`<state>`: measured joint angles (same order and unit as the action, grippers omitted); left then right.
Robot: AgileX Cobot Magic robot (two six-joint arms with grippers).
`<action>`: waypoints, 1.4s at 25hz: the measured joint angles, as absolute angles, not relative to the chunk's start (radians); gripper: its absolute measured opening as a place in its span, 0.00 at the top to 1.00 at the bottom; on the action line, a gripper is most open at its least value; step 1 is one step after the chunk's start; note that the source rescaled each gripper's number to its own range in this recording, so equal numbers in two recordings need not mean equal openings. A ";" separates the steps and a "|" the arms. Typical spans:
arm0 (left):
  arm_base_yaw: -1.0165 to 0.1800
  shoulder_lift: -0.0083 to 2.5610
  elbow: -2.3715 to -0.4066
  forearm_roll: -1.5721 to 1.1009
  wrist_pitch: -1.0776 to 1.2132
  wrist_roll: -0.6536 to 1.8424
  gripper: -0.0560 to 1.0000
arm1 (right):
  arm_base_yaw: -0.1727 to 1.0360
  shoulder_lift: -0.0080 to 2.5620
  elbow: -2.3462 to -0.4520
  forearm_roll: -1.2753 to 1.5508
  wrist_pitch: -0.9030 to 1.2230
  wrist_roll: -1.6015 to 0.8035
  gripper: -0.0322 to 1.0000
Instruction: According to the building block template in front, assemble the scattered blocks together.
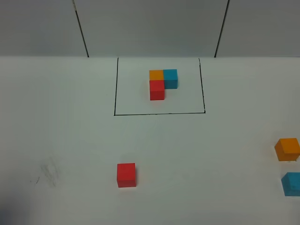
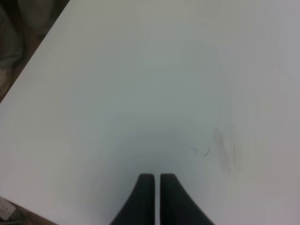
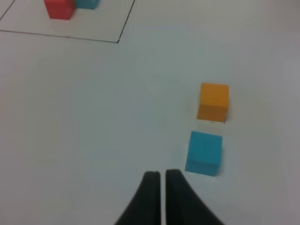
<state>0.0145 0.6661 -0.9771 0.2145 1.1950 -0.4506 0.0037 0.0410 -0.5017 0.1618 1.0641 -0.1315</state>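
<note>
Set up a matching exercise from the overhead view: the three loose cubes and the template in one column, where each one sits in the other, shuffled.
Column one
1. loose red cube
2. loose orange cube
3. loose cyan-blue cube
4. template trio

Column two
A. right edge of the view, the nearer of a pair
B. inside the black-line rectangle
C. alone, left of the middle, toward the front
D. right edge of the view, the farther of a pair

Pairs: 1-C, 2-D, 3-A, 4-B
</note>
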 joint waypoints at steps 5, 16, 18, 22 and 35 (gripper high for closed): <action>0.014 0.565 -0.921 0.220 1.195 -0.451 0.95 | 0.004 0.041 -0.502 0.162 1.064 -0.132 0.97; 0.014 0.385 -0.740 0.247 1.195 -0.451 0.95 | 0.004 0.041 -0.502 0.162 1.064 -0.132 0.97; 0.014 0.347 -0.699 0.248 1.195 -0.451 0.95 | 0.004 0.041 -0.502 0.162 1.064 -0.132 0.97; 0.014 0.285 -0.634 0.264 1.127 -0.449 0.95 | 0.004 0.041 -0.502 0.162 1.064 -0.132 0.97; 0.014 0.205 -0.564 0.315 1.091 -0.300 0.95 | 0.004 0.041 -0.502 0.162 1.064 -0.132 0.97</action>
<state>0.0145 0.2048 -0.5645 0.3152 1.0909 -0.2998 0.0037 0.0410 -0.5017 0.1618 1.0641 -0.1315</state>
